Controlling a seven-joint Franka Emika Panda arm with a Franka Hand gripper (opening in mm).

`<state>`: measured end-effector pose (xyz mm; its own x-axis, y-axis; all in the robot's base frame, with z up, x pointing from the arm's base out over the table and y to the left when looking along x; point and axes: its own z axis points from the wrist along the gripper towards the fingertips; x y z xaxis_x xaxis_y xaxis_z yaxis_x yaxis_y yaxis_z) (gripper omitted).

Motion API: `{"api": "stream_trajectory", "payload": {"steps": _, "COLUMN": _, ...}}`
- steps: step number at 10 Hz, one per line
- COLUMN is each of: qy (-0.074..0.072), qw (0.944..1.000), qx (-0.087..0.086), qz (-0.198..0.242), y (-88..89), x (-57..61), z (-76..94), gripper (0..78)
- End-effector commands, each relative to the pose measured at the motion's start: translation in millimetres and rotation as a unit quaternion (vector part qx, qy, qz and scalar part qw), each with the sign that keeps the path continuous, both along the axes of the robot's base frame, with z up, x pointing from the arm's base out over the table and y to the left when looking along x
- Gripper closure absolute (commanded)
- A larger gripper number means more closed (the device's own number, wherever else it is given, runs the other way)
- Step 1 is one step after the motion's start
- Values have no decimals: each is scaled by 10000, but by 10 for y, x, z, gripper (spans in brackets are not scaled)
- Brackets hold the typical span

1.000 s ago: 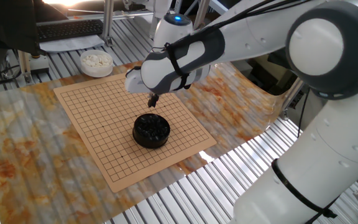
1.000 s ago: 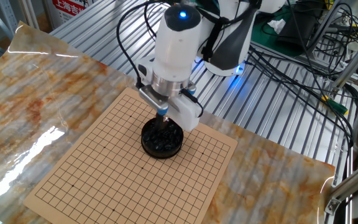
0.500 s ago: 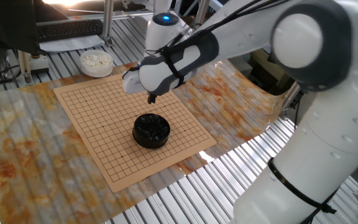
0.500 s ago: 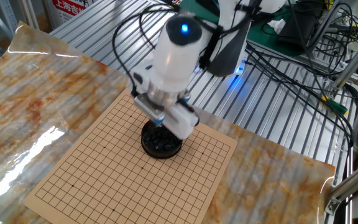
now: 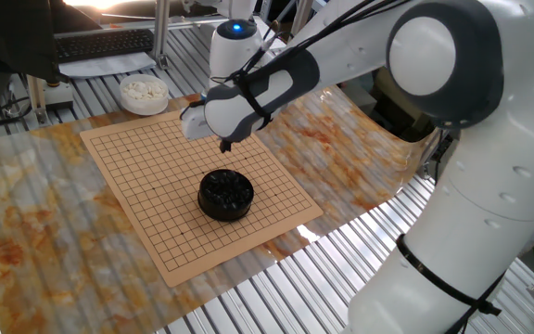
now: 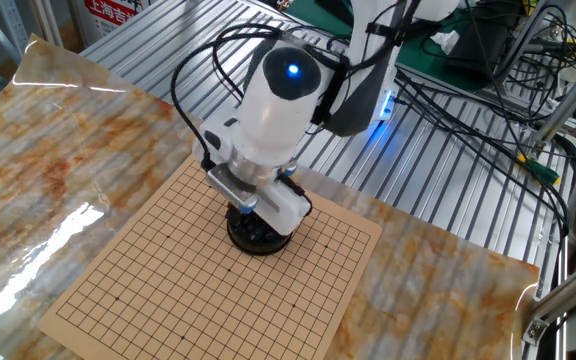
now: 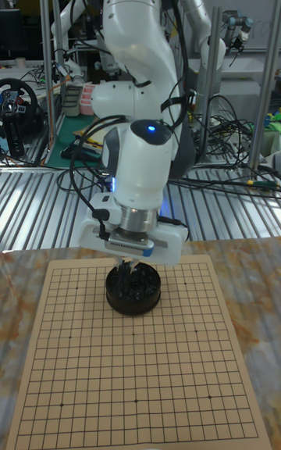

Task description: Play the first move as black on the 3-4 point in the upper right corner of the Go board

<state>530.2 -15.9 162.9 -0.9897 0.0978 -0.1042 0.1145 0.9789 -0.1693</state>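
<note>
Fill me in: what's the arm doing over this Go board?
A Franka arm holds its gripper above the Go board, over the black bowl of dark stones that sits on the grid. Whether the jaws hold a stone is too small to tell. No stone lies on the board's lines in any view. A white bowl of white stones stands off the board's far corner.

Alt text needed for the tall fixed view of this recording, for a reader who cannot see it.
A white robot arm's hand hangs just above a squat round black bowl of black stones that sits on a tan wooden Go board with a thin black grid. No stones show on the grid. Behind the table are metal slats, cables and other lab equipment.
</note>
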Motion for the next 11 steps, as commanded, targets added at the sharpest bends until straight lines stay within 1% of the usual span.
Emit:
{"api": "stream_trajectory", "payload": {"steps": 1, "qy": 72, "qw": 9989, "qx": -296, "qz": 355, "y": -247, "x": 263, "z": -100, "gripper": 764}}
{"api": "stream_trajectory", "payload": {"steps": 3, "qy": 181, "qw": 9986, "qx": -312, "qz": 386, "y": -287, "x": 368, "z": -92, "gripper": 764}}
{"api": "stream_trajectory", "payload": {"steps": 4, "qy": 290, "qw": 9982, "qx": -318, "qz": 408, "y": -300, "x": 424, "z": -80, "gripper": 764}}
{"api": "stream_trajectory", "payload": {"steps": 5, "qy": 346, "qw": 9980, "qx": -312, "qz": 428, "y": -314, "x": 480, "z": -76, "gripper": 764}}
{"api": "stream_trajectory", "payload": {"steps": 6, "qy": 367, "qw": 9977, "qx": -326, "qz": 457, "y": -317, "x": 521, "z": -92, "gripper": 764}}
{"api": "stream_trajectory", "payload": {"steps": 7, "qy": 397, "qw": 9971, "qx": -388, "qz": 512, "y": -313, "x": 548, "z": -115, "gripper": 764}}
{"api": "stream_trajectory", "payload": {"steps": 8, "qy": 417, "qw": 9963, "qx": -491, "qz": 567, "y": -304, "x": 561, "z": -144, "gripper": 764}}
{"api": "stream_trajectory", "payload": {"steps": 10, "qy": 428, "qw": 9956, "qx": -540, "qz": 641, "y": -284, "x": 584, "z": -212, "gripper": 764}}
{"api": "stream_trajectory", "payload": {"steps": 11, "qy": 442, "qw": 9946, "qx": -635, "qz": 698, "y": -278, "x": 592, "z": -235, "gripper": 764}}
